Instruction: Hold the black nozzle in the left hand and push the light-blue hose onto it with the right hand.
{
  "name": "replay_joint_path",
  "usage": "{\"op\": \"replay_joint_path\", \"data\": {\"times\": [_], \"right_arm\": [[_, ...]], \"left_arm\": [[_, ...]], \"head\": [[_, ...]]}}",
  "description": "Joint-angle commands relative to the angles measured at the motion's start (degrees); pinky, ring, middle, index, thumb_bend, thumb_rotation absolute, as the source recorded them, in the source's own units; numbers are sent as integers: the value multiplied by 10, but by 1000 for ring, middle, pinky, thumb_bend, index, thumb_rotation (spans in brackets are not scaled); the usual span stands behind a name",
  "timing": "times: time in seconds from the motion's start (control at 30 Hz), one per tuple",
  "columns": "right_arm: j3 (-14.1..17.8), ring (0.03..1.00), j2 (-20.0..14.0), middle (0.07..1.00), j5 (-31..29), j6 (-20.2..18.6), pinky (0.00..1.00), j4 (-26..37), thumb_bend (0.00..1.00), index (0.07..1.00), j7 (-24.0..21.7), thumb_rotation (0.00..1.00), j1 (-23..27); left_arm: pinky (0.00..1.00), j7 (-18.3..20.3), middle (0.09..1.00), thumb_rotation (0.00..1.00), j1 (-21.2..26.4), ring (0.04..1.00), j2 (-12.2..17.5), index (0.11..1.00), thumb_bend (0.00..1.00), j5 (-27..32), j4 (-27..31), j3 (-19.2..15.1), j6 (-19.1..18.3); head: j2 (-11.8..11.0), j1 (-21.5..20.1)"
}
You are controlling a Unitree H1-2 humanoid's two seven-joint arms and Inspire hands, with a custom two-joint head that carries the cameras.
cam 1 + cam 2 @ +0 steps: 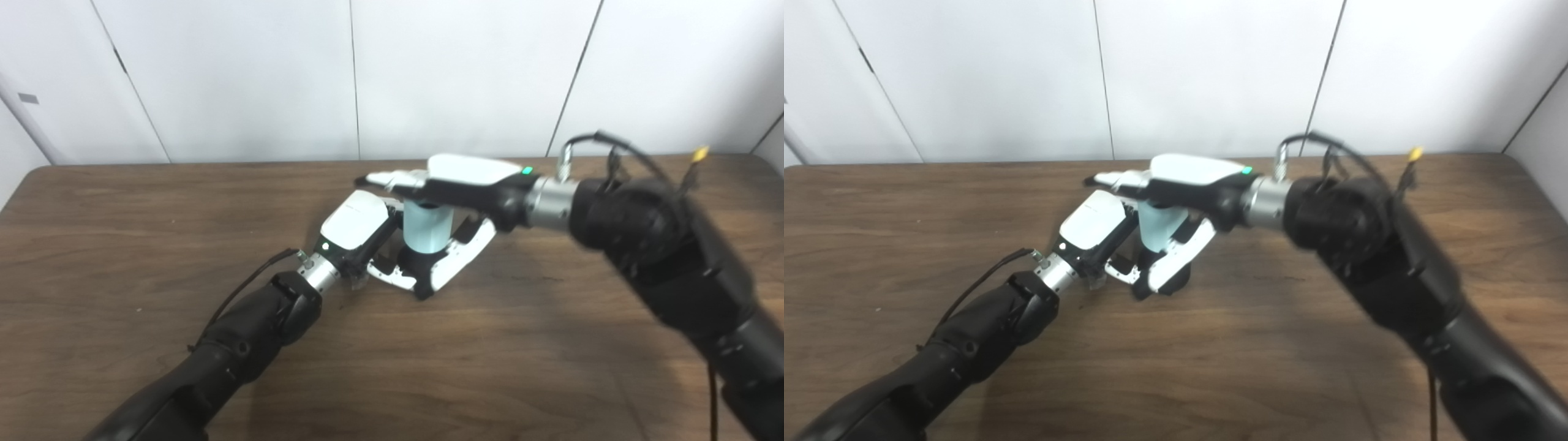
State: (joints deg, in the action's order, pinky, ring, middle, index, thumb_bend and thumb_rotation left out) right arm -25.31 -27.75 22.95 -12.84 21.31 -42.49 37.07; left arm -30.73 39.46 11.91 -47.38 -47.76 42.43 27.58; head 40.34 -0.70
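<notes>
- Your left hand [358,228] sits low at mid-table, its white back facing up and its arm coming in from the bottom left.
- Its fingers [392,277] curl round the dark base under the hose, so it looks closed on the nozzle [418,262]; only a small black part of the nozzle shows between the fingers, just above the table [153,245].
- The hose [427,226] is a short light-blue piece standing upright, its lower end meeting the nozzle. You cannot tell from these views how far it is seated.
- Your right hand [456,177] lies flat over the top of the hose, palm down, with the long fingers [386,179] stretched out level and pointing left past the hose.
- The right thumb [465,250] reaches down along the hose's right side towards the nozzle, so the hose stands between palm and thumb. The long fingers are not wrapped round it; whether this counts as a true grip you cannot tell, but the palm is pressed on or just over the hose's top.
- The two hands are touching or nearly so around the hose, left hand on its left side and lower, right hand above.
- The right arm comes in from the bottom right, with a black cable [603,139] looping above the wrist.
- The right eye view shows the same stack: white right hand on top, blue hose beneath, left fingers closed at the base.
</notes>
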Motion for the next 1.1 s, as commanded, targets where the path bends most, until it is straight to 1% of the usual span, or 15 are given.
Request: {"op": "replay_joint_path", "data": {"times": [0.0,0.03,0.13,0.2,0.33,0.37,0.5,0.6,0.67,0.73,0.87,0.97,1.07], "right_arm": [[3,1000,-3,1000,35,31,1000,0,927,1000,22,807,22],[2,1000,-1,1000,42,35,1000,-2,924,1000,22,807,20],[-6,1000,2,1000,98,82,1000,-21,910,1000,48,815,16],[-10,1000,5,1000,135,116,1000,-35,888,1000,75,825,12],[-25,1000,4,1000,234,192,1000,-72,858,1000,137,844,12],[-26,1000,4,1000,248,205,1000,-78,855,1000,146,845,12],[-24,1000,8,1000,279,242,1000,-111,849,1000,177,837,6],[-20,1000,7,1000,289,258,1000,-129,851,1000,193,856,0],[-19,1000,7,1000,292,261,1000,-132,847,1000,193,854,-3],[-20,1000,6,1000,292,255,1000,-129,850,1000,181,862,-7],[-6,1000,16,1000,235,208,1000,-113,860,1000,127,853,-27],[3,1000,25,1000,200,178,1000,-99,846,1000,96,871,-39],[9,1000,34,1000,165,139,1000,-80,841,1000,63,883,-52]], "left_arm": [[474,17,472,0,-87,533,-9,485,527,-15,-62,29,-7],[474,18,474,0,-87,534,-9,484,527,-15,-61,29,-7],[486,30,471,0,-88,542,-6,487,527,-15,-55,26,-8],[495,34,468,0,-88,551,-5,489,527,-15,-52,26,-8],[491,27,474,0,-88,550,-6,487,527,-13,-57,28,-7],[491,28,473,0,-88,547,-6,487,527,-13,-56,27,-7],[486,28,466,0,-89,537,-7,489,527,-18,-55,26,-8],[481,27,449,0,-89,543,-4,495,526,-11,-52,30,-7],[482,26,446,0,-89,546,-3,498,526,-12,-52,31,-7],[484,28,451,0,-91,545,-2,495,526,-13,-50,29,-7],[488,34,463,0,-92,546,0,491,527,-12,-46,27,-7],[482,27,448,0,-91,542,1,496,526,-10,-47,31,-7],[478,31,453,0,-92,547,2,496,526,-8,-41,29,-7]], "head": [[1,2],[1,2],[1,2],[2,3],[3,3],[3,4],[4,3],[6,4],[6,4],[7,4],[8,3],[9,3],[11,5]]}}
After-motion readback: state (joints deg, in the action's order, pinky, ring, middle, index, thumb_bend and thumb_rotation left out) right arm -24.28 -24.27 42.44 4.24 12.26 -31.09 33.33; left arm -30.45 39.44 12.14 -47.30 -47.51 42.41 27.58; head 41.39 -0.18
